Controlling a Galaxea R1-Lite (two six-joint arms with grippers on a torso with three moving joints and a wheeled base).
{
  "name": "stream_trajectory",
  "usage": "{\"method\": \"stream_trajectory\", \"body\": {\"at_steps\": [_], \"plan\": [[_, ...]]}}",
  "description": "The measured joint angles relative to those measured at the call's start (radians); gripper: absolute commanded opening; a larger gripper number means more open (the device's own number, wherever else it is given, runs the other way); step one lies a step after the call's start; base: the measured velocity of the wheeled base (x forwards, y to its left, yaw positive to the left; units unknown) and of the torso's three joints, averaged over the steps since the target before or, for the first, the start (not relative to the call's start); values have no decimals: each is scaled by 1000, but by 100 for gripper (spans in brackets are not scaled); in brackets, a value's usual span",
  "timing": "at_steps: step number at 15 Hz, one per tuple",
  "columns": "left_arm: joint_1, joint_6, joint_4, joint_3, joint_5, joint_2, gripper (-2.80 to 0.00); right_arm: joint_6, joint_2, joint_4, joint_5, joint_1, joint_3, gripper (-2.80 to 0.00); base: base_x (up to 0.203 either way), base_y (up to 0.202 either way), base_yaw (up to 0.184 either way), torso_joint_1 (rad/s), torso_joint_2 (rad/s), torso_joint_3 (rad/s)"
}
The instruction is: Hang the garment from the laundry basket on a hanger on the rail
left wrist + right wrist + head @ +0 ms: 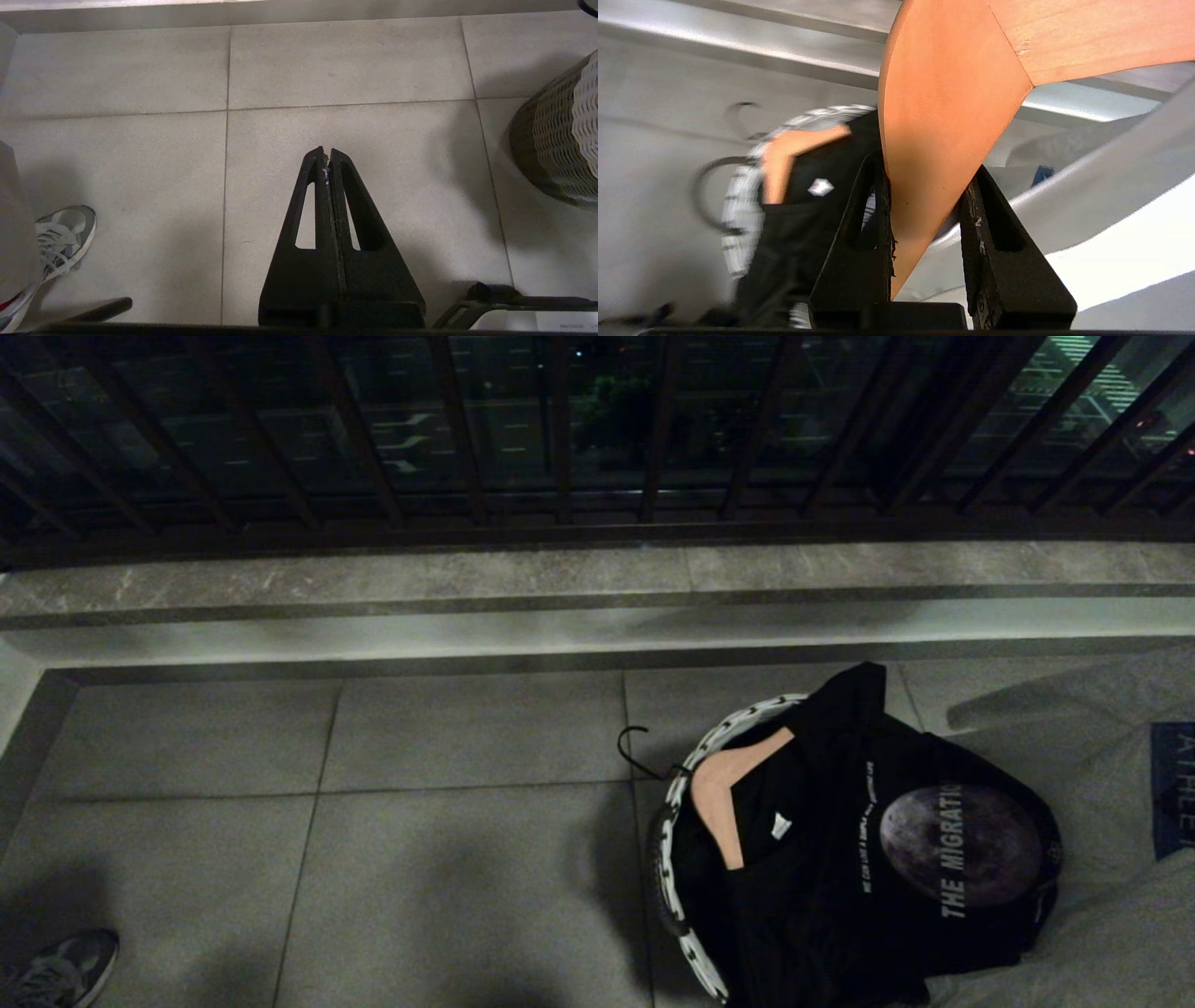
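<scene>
My right gripper (927,172) is shut on the arm of a wooden hanger (943,116), held up above the floor; the gripper itself is outside the head view. Light grey fabric (1111,186) spreads beside and below that hanger and fills the right edge of the head view, a grey garment (1102,915) with a blue patch. The laundry basket (738,723) stands on the floor tiles. A black printed garment (840,896) lies in it on a second wooden hanger (724,793). The rail is out of view. My left gripper (326,151) hangs shut and empty over bare tiles.
A raised stone ledge (560,588) with a dark barred balustrade (560,448) closes off the far side. A person's grey shoe (65,971) stands at the near left, also close to my left gripper (60,238). The basket's woven wall (556,144) is to that gripper's right.
</scene>
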Motion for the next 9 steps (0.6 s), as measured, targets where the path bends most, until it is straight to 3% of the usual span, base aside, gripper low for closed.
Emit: {"method": "stream_trajectory", "body": {"at_steps": [4,9], "plan": [[0,0,0,0,0,0,-280,4,-92,4,52,-137,48,-280,0,0,0,0,0,0],[0,0,0,0,0,0,-280,96,-180,5,181,-249,84,-280,0,0,0,0,0,0]]}}
